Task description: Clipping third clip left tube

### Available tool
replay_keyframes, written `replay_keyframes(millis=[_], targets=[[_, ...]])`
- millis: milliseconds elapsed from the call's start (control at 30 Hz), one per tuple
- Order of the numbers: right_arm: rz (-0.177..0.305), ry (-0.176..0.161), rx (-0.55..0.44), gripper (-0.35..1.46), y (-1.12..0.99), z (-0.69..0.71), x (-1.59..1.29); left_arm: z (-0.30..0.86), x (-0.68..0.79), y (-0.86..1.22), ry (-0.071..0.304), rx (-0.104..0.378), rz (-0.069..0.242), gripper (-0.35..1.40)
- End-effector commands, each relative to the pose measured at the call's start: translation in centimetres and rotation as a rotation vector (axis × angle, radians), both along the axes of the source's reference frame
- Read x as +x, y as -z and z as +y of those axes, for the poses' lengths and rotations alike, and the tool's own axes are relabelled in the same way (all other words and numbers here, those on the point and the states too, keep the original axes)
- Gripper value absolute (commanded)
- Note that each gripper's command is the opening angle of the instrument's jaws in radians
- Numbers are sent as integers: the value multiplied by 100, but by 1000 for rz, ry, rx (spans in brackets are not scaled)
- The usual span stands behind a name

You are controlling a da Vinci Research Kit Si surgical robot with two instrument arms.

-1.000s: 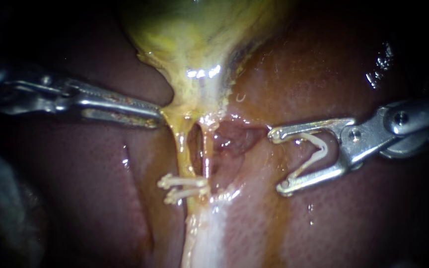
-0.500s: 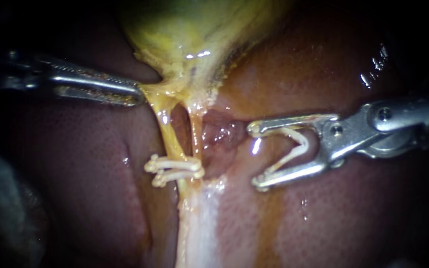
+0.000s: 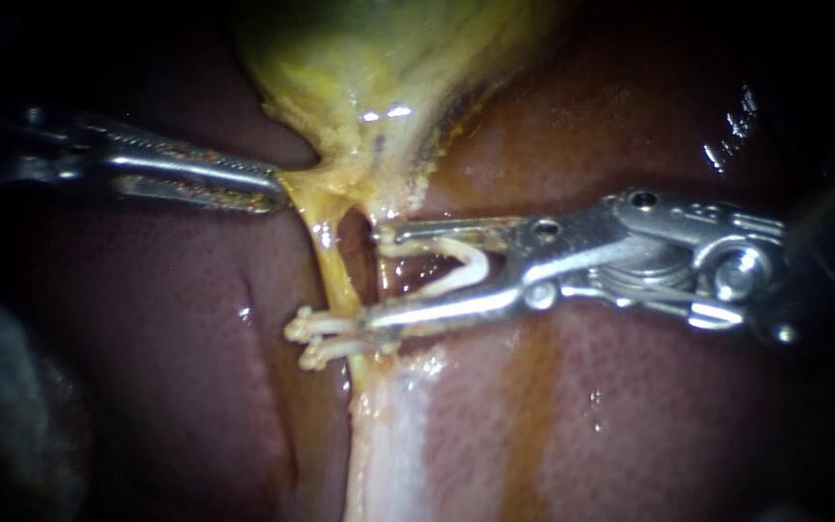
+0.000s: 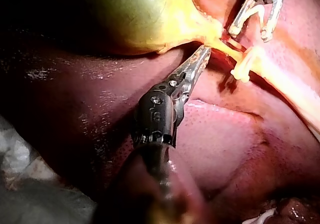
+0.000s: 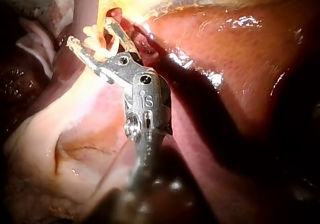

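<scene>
**Just short of the left tube, clip spread wide**

My right instrument (image 3: 376, 275) has its jaws standing far apart, with an open clip (image 3: 461, 263) seated between them. The clip is a pale V, one leg lying along each jaw and its bend deep in the throat of the jaws. The tips of both jaws point at the left tube (image 3: 333, 275), which runs just ahead of them as a yellow strand and is not yet between them. A second, thinner tube (image 3: 388, 280) stands at the jaw tips, partly hidden; I cannot tell whether the clip touches it. My lower jaw's tip lies just beside the upper of the two clips (image 3: 335, 333) already closed across the left tube, low on it.

My left instrument (image 3: 277, 191) has its jaws pressed together on the yellow edge of the gallbladder (image 3: 369, 77), where it narrows toward the tubes. The left tube runs taut from that grip down to the two clips. Glistening red-brown liver (image 3: 630, 416) lies all around and beneath both instruments.
</scene>
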State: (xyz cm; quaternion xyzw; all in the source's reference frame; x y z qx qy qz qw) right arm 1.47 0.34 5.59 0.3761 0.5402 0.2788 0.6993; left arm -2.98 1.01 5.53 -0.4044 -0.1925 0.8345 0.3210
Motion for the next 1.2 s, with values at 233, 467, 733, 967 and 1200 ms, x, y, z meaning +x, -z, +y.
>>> replay_keyframes(millis=[233,467,733,967,1200], targets=[[-24,-15,58,48,-32,-4,-1,-1,-1,-1,-2,2,-2,-35],[-32,-9,86,48,-58,-13,0,-1,-1,-1,-2,2,-2,-35],[-15,-9,99,48,-61,-9,22,-1,-1,-2,-2,1,-1,-35],[47,-9,116,48,-56,-12,45,-1,-1,-3,-2,1,-1,-35],[77,-28,123,48,-51,-12,64,-1,-4,-3,-3,2,-2,-35]])
